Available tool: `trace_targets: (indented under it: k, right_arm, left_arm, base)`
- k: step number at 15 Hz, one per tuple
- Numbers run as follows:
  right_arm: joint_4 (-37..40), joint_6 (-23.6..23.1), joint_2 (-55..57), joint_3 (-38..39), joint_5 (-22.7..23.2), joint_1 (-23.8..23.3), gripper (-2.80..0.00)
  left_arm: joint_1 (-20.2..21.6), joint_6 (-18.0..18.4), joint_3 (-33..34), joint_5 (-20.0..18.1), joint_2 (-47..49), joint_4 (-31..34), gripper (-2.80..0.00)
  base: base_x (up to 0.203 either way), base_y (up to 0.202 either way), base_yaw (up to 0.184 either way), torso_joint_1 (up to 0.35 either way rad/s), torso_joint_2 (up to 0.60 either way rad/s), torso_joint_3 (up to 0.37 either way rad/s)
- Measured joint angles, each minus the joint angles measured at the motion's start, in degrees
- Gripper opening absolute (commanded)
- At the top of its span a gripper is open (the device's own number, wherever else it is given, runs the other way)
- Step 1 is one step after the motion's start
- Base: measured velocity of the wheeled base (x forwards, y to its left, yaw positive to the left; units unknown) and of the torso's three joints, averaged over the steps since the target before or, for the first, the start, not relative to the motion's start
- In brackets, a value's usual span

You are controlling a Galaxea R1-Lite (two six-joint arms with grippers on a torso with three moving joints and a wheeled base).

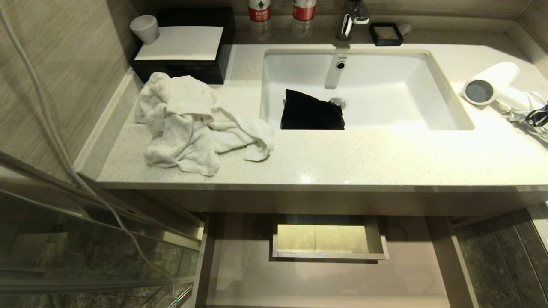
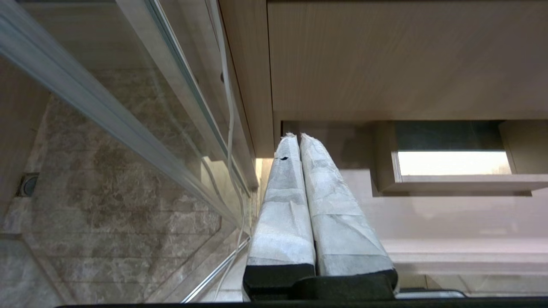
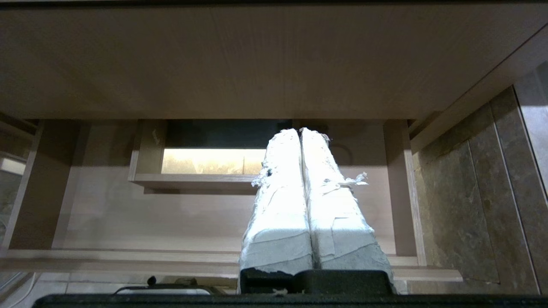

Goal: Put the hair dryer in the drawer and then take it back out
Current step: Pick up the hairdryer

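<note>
Both arms are just hanging low in front of the open drawer point(image 1: 239, 273) right now, out of the head camera's sight. The left gripper point(image 2: 298, 136) is sitting with its two wrapped fingers point(image 2: 282, 205) pressed flat together, nothing between them, tips pointing into the drawer's far left corner, with a glass shower panel point(image 2: 128, 128) running along its outer side. The right gripper point(image 3: 299, 130) is doing the same thing: padded fingers point(image 3: 334, 205) squeezed closed on nothing, aiming at the boxed cut-out point(image 3: 201, 164) in the drawer, which is lying just ahead of it and a bit toward the left arm's side.

The hair dryer point(image 1: 492, 85) is lying up on the countertop point(image 1: 364, 158), well above both grippers and off past the right one, beside the sink point(image 1: 385, 85), dark round end facing the camera, its cord point(image 1: 533, 119) bunching beside it. It's not in the drawer.

Also up there: a black pouch point(image 1: 311, 112) sitting in the sink, a crumpled white towel point(image 1: 188, 119) over on the left-arm side, and a small white cup point(image 1: 145, 28) resting on a black tray point(image 1: 188, 42).
</note>
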Motion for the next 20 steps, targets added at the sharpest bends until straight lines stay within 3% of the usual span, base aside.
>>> trace_targets:
  k: [10, 20]
  right_arm:
    - [-0.02, 0.00, 0.00, 0.00, -0.05, 0.00, -2.80]
    - [0.00, 0.04, 0.00, 0.00, -0.05, 0.00, -2.80]
  left_arm:
    - [0.00, 0.00, 0.00, 0.00, 0.00, -0.02, -2.80]
    - [0.00, -0.02, 0.00, 0.00, 0.00, 0.01, -2.80]
  base:
    - [0.000, 0.000, 0.000, 0.328, -0.20, 0.116]
    - [0.000, 0.000, 0.000, 0.035, -0.03, 0.009]
